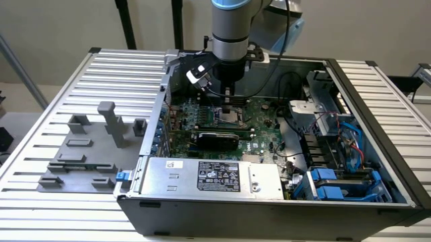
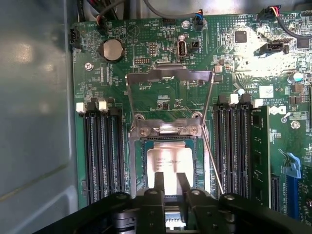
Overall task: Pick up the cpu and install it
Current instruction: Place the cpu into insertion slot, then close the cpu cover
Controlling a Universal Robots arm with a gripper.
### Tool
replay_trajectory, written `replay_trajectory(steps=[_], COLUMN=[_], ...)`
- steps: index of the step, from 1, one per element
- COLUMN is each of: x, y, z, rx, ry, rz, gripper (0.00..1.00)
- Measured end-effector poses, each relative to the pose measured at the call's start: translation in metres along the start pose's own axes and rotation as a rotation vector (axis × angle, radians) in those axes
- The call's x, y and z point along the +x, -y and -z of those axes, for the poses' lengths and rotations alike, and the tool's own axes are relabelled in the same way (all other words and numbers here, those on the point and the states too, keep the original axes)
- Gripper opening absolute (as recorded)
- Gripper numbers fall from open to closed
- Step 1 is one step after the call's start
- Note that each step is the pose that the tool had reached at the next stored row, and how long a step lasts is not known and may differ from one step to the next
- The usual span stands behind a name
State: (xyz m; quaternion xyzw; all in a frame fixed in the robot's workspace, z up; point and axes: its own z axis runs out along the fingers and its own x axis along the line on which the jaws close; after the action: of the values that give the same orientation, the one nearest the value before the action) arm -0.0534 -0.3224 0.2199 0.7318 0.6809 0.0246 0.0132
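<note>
Cpu (image 2: 170,157), lettering illegible, seated in motherboard socket (image 2: 138,163) directly beneath the claw (image 2: 170,178); claw partly open.

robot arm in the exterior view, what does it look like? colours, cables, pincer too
The arm is a silver-grey cylinder with a light blue band at the top and a black wrist section below. A small white and black box sits on its side, and a thin black cable loops down beside it. The pincer is matte black with visible bolts.
</note>
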Motion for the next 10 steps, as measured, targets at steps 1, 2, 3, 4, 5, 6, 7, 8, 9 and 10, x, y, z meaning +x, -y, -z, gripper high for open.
replay_trajectory(steps=[1, 2, 3, 4, 5, 6, 7, 8, 9, 10], x=[-0.0001, -0.0001, -0.0001, -0.0001, -0.0001, -0.0001, -0.0001, -0.0001, -0.0001, -0.0001], y=[0.0, 0.0, 0.0, 0.0, 0.0, 0.0, 0.0, 0.0, 0.0, 0.0], z=[0.0, 0.0, 0.0, 0.0, 0.0, 0.0, 0.0, 0.0, 0.0, 0.0], rx=[0.0002, 0.0003, 0.0003, 0.0003, 0.0004, 0.0003, 0.0004, 0.0003, 0.0003, 0.0003], ry=[0.0, 0.0, 0.0, 0.0, 0.0, 0.0, 0.0001, 0.0, 0.0, 0.0], rz=[0.0, 0.0, 0.0, 0.0, 0.0, 0.0, 0.0, 0.0, 0.0, 0.0], gripper=[0.24, 0.18, 0.13, 0.11, 0.11, 0.11, 0.11, 0.11, 0.11, 0.11])
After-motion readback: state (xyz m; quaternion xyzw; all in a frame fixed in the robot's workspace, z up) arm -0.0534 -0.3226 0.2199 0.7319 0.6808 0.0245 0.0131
